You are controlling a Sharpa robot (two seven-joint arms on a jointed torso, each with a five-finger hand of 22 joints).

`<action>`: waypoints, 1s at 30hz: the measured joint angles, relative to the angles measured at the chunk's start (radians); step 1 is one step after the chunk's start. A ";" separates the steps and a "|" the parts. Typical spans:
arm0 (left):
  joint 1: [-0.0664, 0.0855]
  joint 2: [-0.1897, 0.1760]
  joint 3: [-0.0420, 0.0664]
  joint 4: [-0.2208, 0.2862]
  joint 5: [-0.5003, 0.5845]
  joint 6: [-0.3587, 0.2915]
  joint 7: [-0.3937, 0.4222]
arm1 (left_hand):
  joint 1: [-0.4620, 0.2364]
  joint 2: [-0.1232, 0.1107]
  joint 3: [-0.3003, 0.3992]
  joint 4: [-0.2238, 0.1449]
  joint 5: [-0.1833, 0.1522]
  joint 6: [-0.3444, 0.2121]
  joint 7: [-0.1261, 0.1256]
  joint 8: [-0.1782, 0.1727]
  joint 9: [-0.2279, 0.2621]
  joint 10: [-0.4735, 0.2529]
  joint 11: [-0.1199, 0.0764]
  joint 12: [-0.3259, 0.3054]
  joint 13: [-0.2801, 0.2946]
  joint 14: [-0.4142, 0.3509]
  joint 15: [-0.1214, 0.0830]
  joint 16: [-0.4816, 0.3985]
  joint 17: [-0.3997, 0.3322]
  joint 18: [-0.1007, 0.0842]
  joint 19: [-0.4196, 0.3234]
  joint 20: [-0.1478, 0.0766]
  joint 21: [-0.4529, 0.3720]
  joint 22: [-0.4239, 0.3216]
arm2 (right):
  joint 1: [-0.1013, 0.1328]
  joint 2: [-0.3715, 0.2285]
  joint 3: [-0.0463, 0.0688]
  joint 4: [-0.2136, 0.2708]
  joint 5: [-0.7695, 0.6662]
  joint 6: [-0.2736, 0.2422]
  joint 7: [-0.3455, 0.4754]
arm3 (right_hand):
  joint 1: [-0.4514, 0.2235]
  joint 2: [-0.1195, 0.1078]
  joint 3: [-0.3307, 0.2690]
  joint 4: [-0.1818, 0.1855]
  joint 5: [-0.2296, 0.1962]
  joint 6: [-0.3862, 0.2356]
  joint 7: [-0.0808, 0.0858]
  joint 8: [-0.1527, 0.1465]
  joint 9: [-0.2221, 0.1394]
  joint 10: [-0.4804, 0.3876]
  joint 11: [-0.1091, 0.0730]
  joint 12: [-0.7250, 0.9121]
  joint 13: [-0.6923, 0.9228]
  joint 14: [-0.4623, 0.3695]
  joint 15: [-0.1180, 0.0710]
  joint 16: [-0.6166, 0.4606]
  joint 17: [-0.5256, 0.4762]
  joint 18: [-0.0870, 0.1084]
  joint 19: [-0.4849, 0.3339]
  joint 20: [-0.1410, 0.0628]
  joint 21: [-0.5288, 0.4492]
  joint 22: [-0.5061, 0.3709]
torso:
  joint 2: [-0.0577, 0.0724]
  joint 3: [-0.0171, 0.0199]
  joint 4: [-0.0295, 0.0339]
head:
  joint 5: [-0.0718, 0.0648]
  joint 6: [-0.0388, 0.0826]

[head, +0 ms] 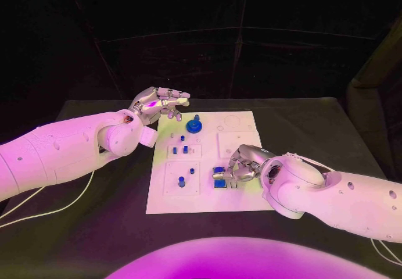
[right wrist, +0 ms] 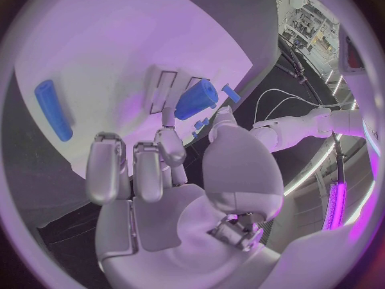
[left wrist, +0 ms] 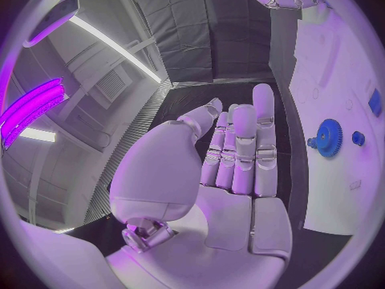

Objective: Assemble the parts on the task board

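Black table [head: 326, 125], white board [head: 163, 200] in the middle. Near edge: my right hand [head: 240, 165] pinches a blue cylinder [right wrist: 196, 99], hovering it over the board's near-right corner, probably lining up a socket. Blue pegs [head: 180, 150] stand mid-board. Far end: my left hand [head: 157, 102] half-curled, fingers bent, holding nothing, parked clear beside the blue gear [head: 194, 125].

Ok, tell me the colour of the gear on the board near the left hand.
Blue. The gear shows best in the left wrist view.
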State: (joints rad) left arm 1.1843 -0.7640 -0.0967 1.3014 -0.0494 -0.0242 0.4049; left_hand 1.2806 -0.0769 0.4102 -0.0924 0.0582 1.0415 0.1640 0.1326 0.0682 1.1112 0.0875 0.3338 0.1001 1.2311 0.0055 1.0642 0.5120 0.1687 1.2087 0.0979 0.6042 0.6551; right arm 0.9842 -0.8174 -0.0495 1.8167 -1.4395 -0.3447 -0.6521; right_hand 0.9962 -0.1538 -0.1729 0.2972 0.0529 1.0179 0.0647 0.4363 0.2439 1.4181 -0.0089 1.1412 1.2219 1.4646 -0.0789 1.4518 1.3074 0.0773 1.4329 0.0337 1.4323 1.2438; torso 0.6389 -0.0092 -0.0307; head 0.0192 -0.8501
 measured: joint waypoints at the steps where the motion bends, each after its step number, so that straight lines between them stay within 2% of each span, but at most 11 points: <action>1: 0.000 0.000 0.000 0.000 0.000 0.000 0.000 | 0.000 0.000 0.000 0.000 0.000 0.000 0.000 0.000 0.000 0.000 0.000 0.000 0.000 0.000 0.000 0.000 0.000 0.000 0.000 0.000 0.000 0.000 | 0.000 -0.002 0.000 0.001 -0.001 0.000 0.000 | 0.017 0.017 0.011 -0.002 0.000 0.000 0.000 0.000 0.002 0.000 0.000 0.000 0.002 0.000 0.000 -0.006 0.000 0.000 0.000 0.000 0.000 0.001 | 0.000 0.0000 0.0000 | 0.000 0.000; 3: 0.000 0.000 0.000 0.000 0.000 0.000 0.000 | 0.000 0.000 0.000 0.000 0.000 0.000 0.000 0.000 0.000 0.000 0.000 0.000 0.000 0.000 0.000 0.000 0.000 0.000 0.000 0.000 0.000 0.000 | 0.000 -0.007 0.000 0.005 -0.004 0.001 0.002 | 0.082 0.049 0.031 -0.014 0.021 0.000 0.000 0.000 0.006 0.000 0.000 0.000 0.007 0.000 0.000 -0.009 0.000 0.000 0.000 0.000 0.000 0.005 | 0.000 0.0001 0.0000 | 0.001 -0.001; 5: 0.000 0.000 0.000 0.000 0.000 0.001 -0.001 | 0.000 0.000 0.000 0.000 0.000 0.000 0.000 0.000 0.000 0.000 0.000 0.000 0.000 0.000 0.000 0.000 0.000 0.000 0.000 0.000 0.000 0.000 | 0.000 -0.012 0.000 0.010 -0.006 0.002 0.005 | 0.126 0.062 0.040 -0.025 0.038 0.000 0.000 0.000 0.010 0.000 0.000 0.000 0.010 0.000 0.000 -0.009 0.000 0.000 0.000 0.000 0.000 0.009 | 0.000 0.0002 0.0000 | 0.001 -0.001; 7: 0.000 0.000 0.000 -0.001 0.000 0.001 -0.001 | 0.000 0.000 0.000 0.000 0.000 0.000 0.000 0.000 0.000 0.000 0.000 0.000 0.000 0.000 0.000 0.000 0.000 0.000 0.000 0.000 0.000 0.000 | 0.000 -0.016 0.000 0.013 -0.008 0.004 0.008 | 0.187 0.073 0.049 -0.057 0.062 0.000 0.000 0.000 0.013 0.002 -0.002 0.000 0.013 0.000 0.000 -0.009 0.000 0.000 0.000 0.000 0.000 0.013 | 0.000 0.0002 0.0000 | 0.002 -0.001; 10: 0.000 0.000 0.000 -0.001 0.000 0.001 -0.001 | 0.000 0.000 0.000 0.000 0.000 0.000 0.000 0.000 0.000 0.000 0.000 0.000 0.000 0.000 0.000 0.000 0.000 0.000 0.000 0.000 0.000 0.000 | 0.000 -0.021 0.000 0.015 -0.011 0.010 0.012 | 0.244 0.081 0.050 -0.093 0.066 0.000 0.000 0.000 0.018 0.004 -0.004 0.000 0.016 0.000 0.000 -0.006 0.000 0.000 0.000 0.000 0.000 0.019 | -0.001 0.0002 -0.0001 | 0.002 -0.002; 12: 0.000 0.000 0.000 -0.002 0.000 0.002 -0.002 | 0.000 0.000 0.000 0.000 0.000 0.000 0.000 0.000 0.000 0.000 0.000 0.000 0.000 0.000 0.000 0.000 0.000 0.000 0.000 0.000 0.000 0.000 | 0.001 -0.021 0.001 0.016 -0.013 0.012 0.015 | 0.258 0.094 0.037 -0.111 0.066 0.000 0.000 0.000 0.023 0.004 -0.004 0.000 0.019 0.000 0.000 0.074 0.000 0.000 0.000 0.000 0.000 0.021 | -0.001 0.0002 -0.0001 | 0.002 -0.002; 16: 0.000 0.001 0.000 -0.003 0.000 0.003 -0.002 | 0.000 0.000 0.000 0.000 0.000 0.000 0.000 0.000 0.000 0.000 0.000 0.000 0.000 0.000 0.000 0.000 0.000 0.000 0.000 0.000 0.000 0.000 | 0.002 -0.017 0.001 0.014 -0.019 0.016 0.021 | 0.276 0.108 0.019 -0.128 0.066 0.004 -0.004 0.000 0.029 0.004 -0.004 0.000 0.024 0.000 0.000 0.014 0.000 0.000 0.000 0.000 0.000 0.023 | 0.000 0.0002 -0.0001 | 0.002 -0.003; 22: 0.000 0.002 0.000 -0.004 0.000 0.003 -0.004 | 0.000 0.000 0.000 0.000 0.000 0.000 0.000 0.000 0.000 0.000 0.000 0.000 0.000 0.000 0.000 0.000 0.000 0.000 0.000 0.000 0.000 0.000 | 0.001 -0.002 0.001 -0.004 -0.027 0.015 0.026 | 0.282 0.125 0.009 -0.132 0.063 0.006 -0.006 0.000 0.032 0.007 -0.007 0.000 0.028 0.000 0.000 0.009 0.000 0.000 0.000 0.000 0.000 0.024 | 0.000 0.0001 0.0002 | 0.000 -0.003; 24: 0.000 0.002 0.000 -0.004 0.000 0.004 -0.004 | 0.000 0.000 0.000 0.000 0.000 0.000 0.000 0.000 0.000 0.000 0.000 0.000 0.000 0.000 0.000 0.000 0.000 0.000 0.000 0.000 0.000 0.000 | 0.001 0.001 0.001 -0.008 -0.030 0.014 0.027 | 0.273 0.133 -0.009 -0.134 0.060 0.007 -0.007 0.000 0.036 0.010 -0.005 0.000 0.030 0.000 0.000 0.076 0.000 0.000 0.000 0.000 0.000 0.026 | 0.000 0.0001 0.0004 | 0.000 -0.003; 27: 0.000 0.002 0.000 -0.004 0.000 0.004 -0.005 | 0.000 0.000 0.000 0.000 0.000 0.000 0.000 0.000 0.000 0.000 0.000 0.000 0.000 0.000 0.000 0.000 0.000 0.000 0.000 0.000 0.000 0.000 | 0.001 0.002 0.001 -0.010 -0.032 0.012 0.029 | 0.270 0.136 -0.021 -0.141 0.060 0.007 -0.007 0.000 0.039 0.010 -0.005 0.000 0.031 0.000 0.000 0.023 0.000 0.000 0.000 0.000 0.000 0.026 | 0.000 -0.0002 0.0005 | 0.000 -0.004; 30: 0.000 0.002 0.000 -0.005 0.000 0.004 -0.005 | 0.000 0.000 0.000 0.000 0.000 0.000 0.000 0.000 0.000 0.000 0.000 0.000 0.000 0.000 0.000 0.000 0.000 0.000 0.000 0.000 0.000 0.000 | 0.001 -0.004 0.001 -0.009 -0.033 0.005 0.036 | 0.280 0.155 -0.049 -0.151 0.068 0.007 -0.007 -0.007 0.045 0.016 0.002 0.000 0.034 0.004 0.005 0.102 0.000 0.000 0.004 0.004 0.000 0.027 | 0.000 -0.0003 0.0005 | 0.001 -0.004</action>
State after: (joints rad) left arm 1.1843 -0.7619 -0.0968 1.2966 -0.0494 -0.0202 0.3998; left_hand 1.2806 -0.0769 0.4102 -0.0924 0.0582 1.0414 0.1640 0.1326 0.0682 1.1112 0.0875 0.3338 0.1001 1.2312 0.0056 1.0642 0.5121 0.1687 1.2087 0.0979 0.6042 0.6554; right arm 0.9849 -0.8214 -0.0490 1.8081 -1.4728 -0.3394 -0.6157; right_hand 1.2762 0.0010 -0.2220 0.1467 0.1204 1.0251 0.0574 0.4295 0.2887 1.4343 -0.0067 1.1411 1.2562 1.4682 -0.0741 1.5542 1.3073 0.0773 1.4367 0.0374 1.4322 1.2712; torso 0.6393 -0.0095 -0.0302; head 0.0199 -0.8540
